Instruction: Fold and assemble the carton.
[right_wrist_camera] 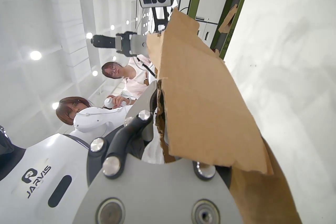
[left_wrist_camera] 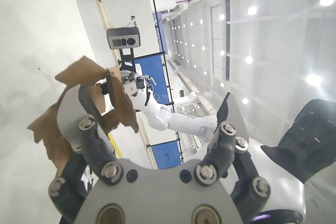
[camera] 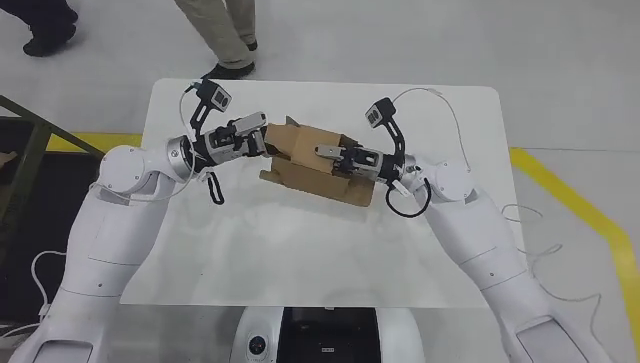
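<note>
Carton [camera: 300,143] above table [camera: 430,243]; L pincer [left_wrist_camera: 155,93] wide open at its end; R pincer [camera: 328,152] on it, grip unclear.

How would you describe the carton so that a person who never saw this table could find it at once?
Look at the white table: near its middle the left gripper and the right gripper face each other. Between them is the carton. It is the one brown cardboard thing above the white top, half folded, with loose flaps sticking out.

Left pincer [left_wrist_camera: 156,99], fingers apart, at carton [left_wrist_camera: 81,70]
</note>
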